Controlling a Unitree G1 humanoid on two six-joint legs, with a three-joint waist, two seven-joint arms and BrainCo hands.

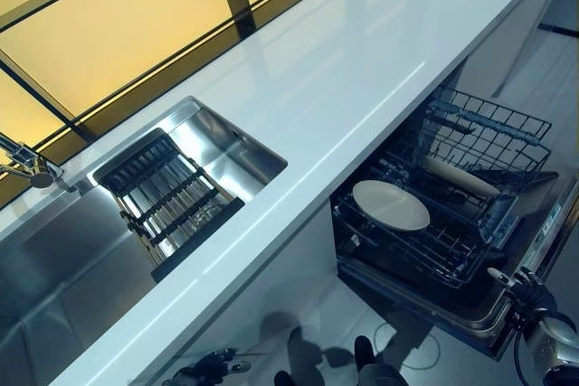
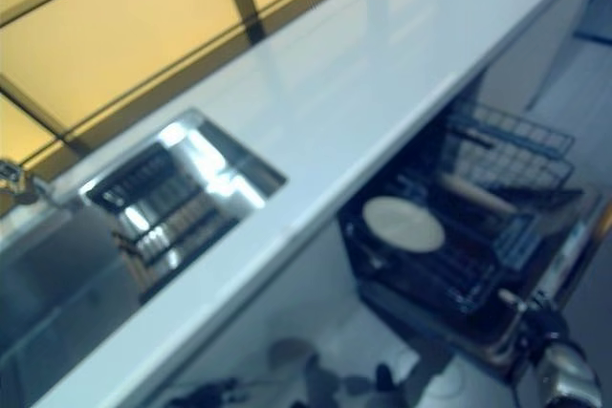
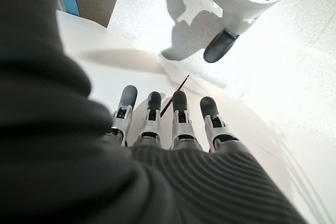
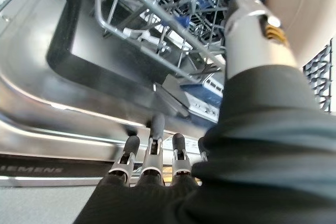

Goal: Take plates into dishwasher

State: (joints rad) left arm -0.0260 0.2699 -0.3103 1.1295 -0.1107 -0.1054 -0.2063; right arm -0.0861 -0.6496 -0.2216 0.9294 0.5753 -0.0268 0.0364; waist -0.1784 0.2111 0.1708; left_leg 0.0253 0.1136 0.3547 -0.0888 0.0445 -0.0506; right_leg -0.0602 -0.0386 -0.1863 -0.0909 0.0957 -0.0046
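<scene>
A white plate [image 1: 390, 204] lies flat in the pulled-out lower rack [image 1: 425, 250] of the open dishwasher [image 1: 543, 223]. It rests on top of the wire prongs, not standing in a slot, maybe because it was just put down there. A second plate stands in the rack just past the plate.

The right hand [image 1: 517, 285] hangs low by the front edge of the dishwasher door, near the rack but apart from the plate. In the right wrist view its fingers [image 4: 152, 153] are straight and side by side, with nothing in them. The rack and the plate [image 4: 307, 19] sit ahead of the fingers and a bit above them. I think the hand is empty because the plate is already inside.

The left hand [image 3: 173, 124] hangs down by the cupboard front, well away from the dishwasher. Its fingers are straight too, a little spread, and hold nothing. It looks idle.

Up on the counter [image 1: 362, 70], far from both hands, I see no more plates. The sink [image 1: 63, 259] holds a dark drying rack [image 1: 167, 201] with no dishes in it. So this plate may be the last one.
</scene>
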